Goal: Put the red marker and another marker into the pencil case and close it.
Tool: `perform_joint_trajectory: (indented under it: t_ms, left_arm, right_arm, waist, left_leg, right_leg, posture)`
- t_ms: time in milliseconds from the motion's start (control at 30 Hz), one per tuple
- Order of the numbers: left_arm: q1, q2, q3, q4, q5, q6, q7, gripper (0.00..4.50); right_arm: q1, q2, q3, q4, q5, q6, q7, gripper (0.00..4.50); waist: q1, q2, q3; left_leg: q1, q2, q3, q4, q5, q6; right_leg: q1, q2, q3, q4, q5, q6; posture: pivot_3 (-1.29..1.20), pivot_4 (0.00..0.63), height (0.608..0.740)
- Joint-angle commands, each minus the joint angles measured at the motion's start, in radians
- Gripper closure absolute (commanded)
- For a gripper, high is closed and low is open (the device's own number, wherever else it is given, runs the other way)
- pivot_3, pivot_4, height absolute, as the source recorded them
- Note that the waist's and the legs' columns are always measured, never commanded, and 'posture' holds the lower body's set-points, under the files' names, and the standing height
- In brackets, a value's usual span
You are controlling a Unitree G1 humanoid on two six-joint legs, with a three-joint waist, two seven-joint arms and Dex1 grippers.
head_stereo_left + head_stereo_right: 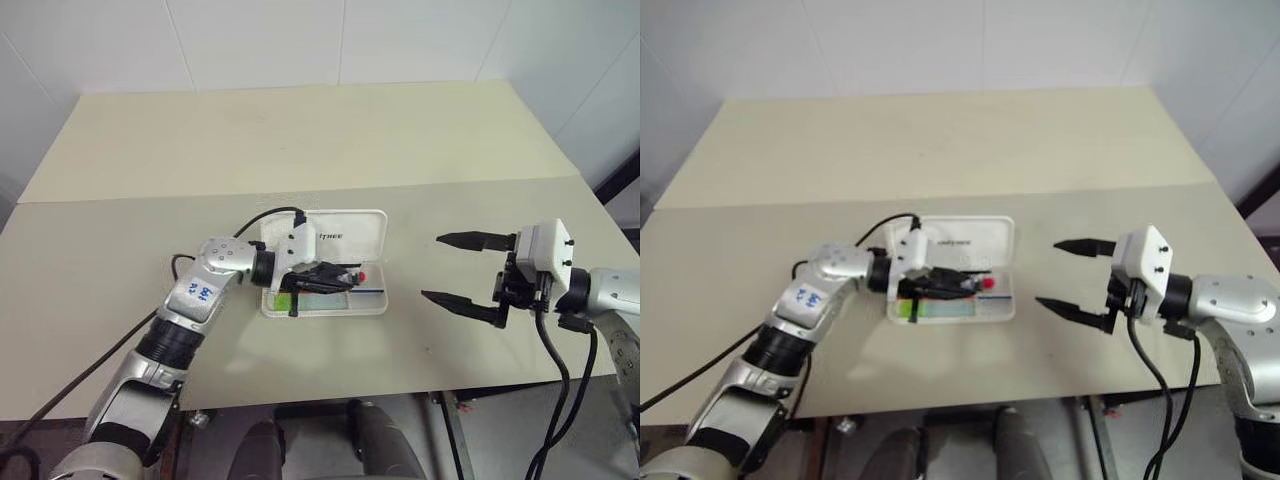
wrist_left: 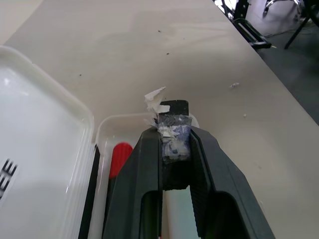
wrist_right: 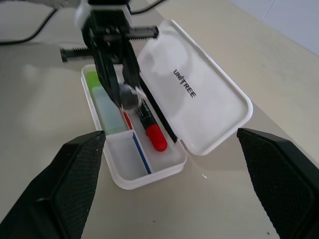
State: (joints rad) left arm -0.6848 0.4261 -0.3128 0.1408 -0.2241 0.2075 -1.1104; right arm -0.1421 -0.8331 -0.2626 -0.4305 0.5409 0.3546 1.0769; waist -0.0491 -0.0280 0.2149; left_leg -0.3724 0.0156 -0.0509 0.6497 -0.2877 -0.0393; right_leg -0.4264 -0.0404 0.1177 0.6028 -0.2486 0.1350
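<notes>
The white pencil case (image 3: 199,109) lies open in the middle of the table, its lid folded back flat. In its tray rests a flat, wide piece, pale with a lime-green end. Beside that lies the red marker (image 3: 152,129), its red end toward the right gripper. My left gripper (image 1: 338,273) reaches over the tray with its jaws shut, a taped lump between the fingertips (image 2: 149,144). The red marker's tip (image 2: 119,157) shows beside those fingers, not between them. To the right of the case my right gripper (image 1: 432,267) hangs wide open and holds nothing.
The cream table (image 1: 300,130) has a seam across it behind the case. Its front edge (image 1: 350,405) runs close under my arms. A black cable (image 1: 270,215) loops over my left wrist beside the lid. Bare tabletop lies between the case and my right gripper.
</notes>
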Motion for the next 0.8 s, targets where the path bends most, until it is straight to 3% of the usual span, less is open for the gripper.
perform_joint_trajectory:
  t_ms: [33, 700, 733, 800]
  left_arm:
    - [-0.045, -0.032, -0.012, 0.034, 0.025, -0.037, -0.015, 4.1]
    - [-0.084, -0.137, -0.04, 0.191, 0.117, -0.054, 0.001, 4.1]
    - [-0.087, -0.146, -0.037, 0.201, 0.121, -0.059, 0.01, 3.38]
    - [-0.091, -0.161, -0.037, 0.207, 0.116, -0.066, 0.003, 2.84]
  right_arm:
    - [0.027, -0.015, -0.055, -0.069, 0.03, 0.016, -0.034, 0.0]
    - [0.089, -0.004, -0.091, -0.144, 0.057, 0.023, -0.124, 0.0]
    - [0.089, -0.005, -0.093, -0.144, 0.058, 0.023, -0.124, 0.0]
    - [0.086, -0.008, -0.096, -0.144, 0.059, 0.024, -0.125, 0.0]
  waist:
    - [0.001, 0.0, 0.0]
    - [0.006, -0.001, 0.0]
    - [0.007, -0.001, 0.0]
    - [0.011, -0.001, 0.0]
  left_leg:
    - [0.0, 0.0, 0.0, 0.0, 0.0, 0.0]
    - [0.0, 0.0, 0.001, 0.0, 0.0, 0.0]
    - [0.0, 0.0, 0.001, 0.0, 0.0, 0.0]
    - [0.0, 0.0, 0.001, 0.0, 0.0, 0.0]
  right_leg:
    - [0.0, 0.0, 0.0, 0.0, 0.0, 0.0]
    - [0.0, 0.0, 0.001, -0.001, 0.0, 0.001]
    - [0.0, 0.0, 0.001, -0.002, 0.0, 0.001]
    - [0.0, 0.0, 0.001, -0.002, 0.0, 0.001]
  posture:
    - [0.0, 0.15, 0.74]
    - [0.0, 0.15, 0.74]
    - [0.0, 0.15, 0.74]
    - [0.0, 0.15, 0.74]
